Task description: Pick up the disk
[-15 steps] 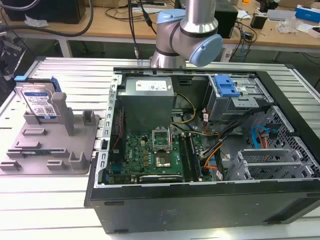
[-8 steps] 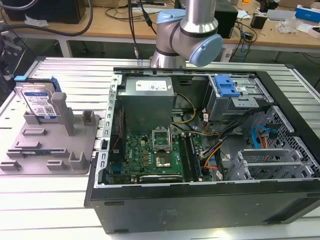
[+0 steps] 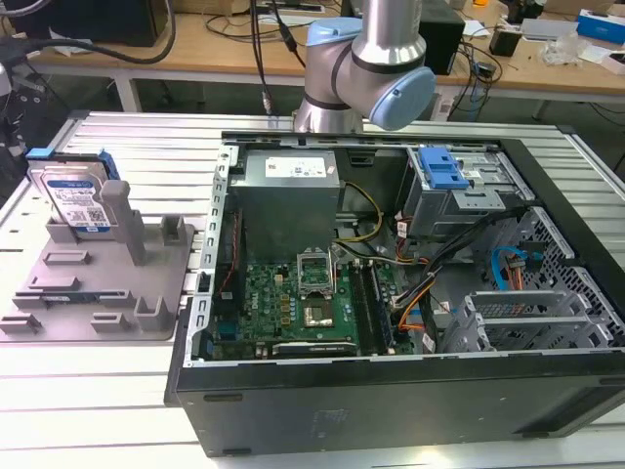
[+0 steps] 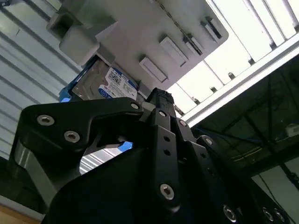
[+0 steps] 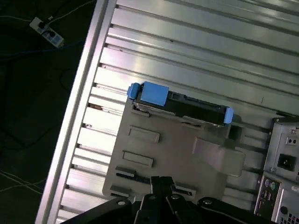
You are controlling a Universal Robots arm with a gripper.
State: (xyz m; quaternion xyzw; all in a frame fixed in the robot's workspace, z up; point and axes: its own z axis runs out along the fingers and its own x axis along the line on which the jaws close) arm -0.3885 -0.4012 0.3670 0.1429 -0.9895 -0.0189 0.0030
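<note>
While the disk [image 3: 76, 200] stands on edge in a slot of the grey slotted tray [image 3: 107, 303], on the bench [image 3: 146, 137] at the exterior view's left, the arm's base stands behind the open computer case [image 3: 391, 293], with the gripper near the disk. In the first wrist view the tool [image 5: 161, 183] looks clenched on nothing and points across the tray toward the disk, whose long upper edge runs crosswise to the tool's line.
</note>
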